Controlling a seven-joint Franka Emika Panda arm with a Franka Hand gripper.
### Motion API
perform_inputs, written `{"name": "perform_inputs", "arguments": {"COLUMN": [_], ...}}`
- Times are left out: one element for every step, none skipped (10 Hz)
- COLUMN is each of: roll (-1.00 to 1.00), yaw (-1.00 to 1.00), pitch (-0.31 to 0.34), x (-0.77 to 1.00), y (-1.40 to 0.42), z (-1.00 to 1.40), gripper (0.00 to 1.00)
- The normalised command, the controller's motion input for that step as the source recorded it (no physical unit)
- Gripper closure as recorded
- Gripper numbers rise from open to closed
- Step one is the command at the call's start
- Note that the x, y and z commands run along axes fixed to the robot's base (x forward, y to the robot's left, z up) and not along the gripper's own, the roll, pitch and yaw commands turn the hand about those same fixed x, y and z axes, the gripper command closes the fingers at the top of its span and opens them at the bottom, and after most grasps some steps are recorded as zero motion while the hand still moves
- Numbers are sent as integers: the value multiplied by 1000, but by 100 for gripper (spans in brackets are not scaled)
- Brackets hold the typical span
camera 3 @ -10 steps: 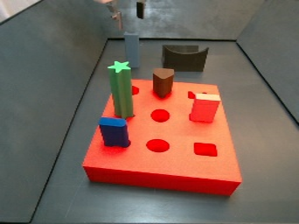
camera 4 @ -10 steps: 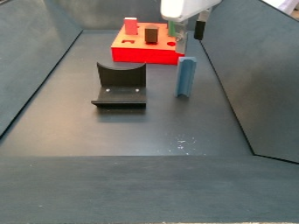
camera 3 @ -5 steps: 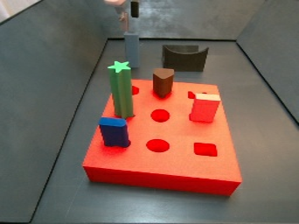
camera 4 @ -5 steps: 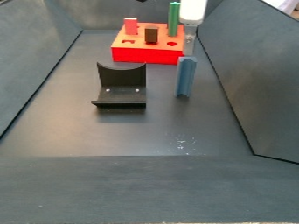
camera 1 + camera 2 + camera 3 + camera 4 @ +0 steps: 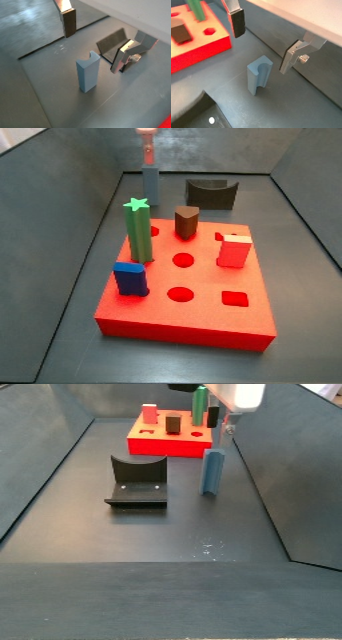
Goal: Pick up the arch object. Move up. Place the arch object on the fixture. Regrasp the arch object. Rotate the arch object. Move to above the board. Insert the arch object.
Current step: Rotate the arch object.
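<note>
Dark grey floor inside grey sloping walls, gripper high above the standing arch object.

The floor was bare dark metal, lightly scuffed. The slim slate blue-grey arch object (image 5: pixel 211 473) stood upright on it, near the large flat red board (image 5: pixel 187 288) and the dark L-shaped fixture (image 5: pixel 136 481), touching neither. On the board stood a green star-topped post (image 5: pixel 138 230), a brown peg (image 5: pixel 186 223), a short blue block (image 5: pixel 130 278) and a red cube (image 5: pixel 234 251). The gripper (image 5: pixel 263 37) hung over the arch object, jaws apart and holding nothing; its silver fingers (image 5: pixel 68 18) were still above the prism without touching it.
</note>
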Motion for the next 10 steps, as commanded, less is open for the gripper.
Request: {"name": "perform_inputs", "arguments": {"roll": [-23, -24, -25, -27, -28, -30, -32, -34, -37, -40], "yaw": [1000, 1000, 1000, 1000, 1000, 1000, 1000, 1000, 1000, 1000], "pitch": [7, 8, 8, 8, 9, 9, 10, 11, 11, 12], "x": [33, 33, 33, 33, 33, 33, 33, 33, 33, 33], "y": [-5, -5, -5, -5, -5, -5, -5, -5, -5, -5], "z": [-20, -20, -20, -19, -19, -19, -19, -19, -19, -18], "gripper": [0, 0, 0, 0, 0, 0, 0, 0, 0, 0]}}
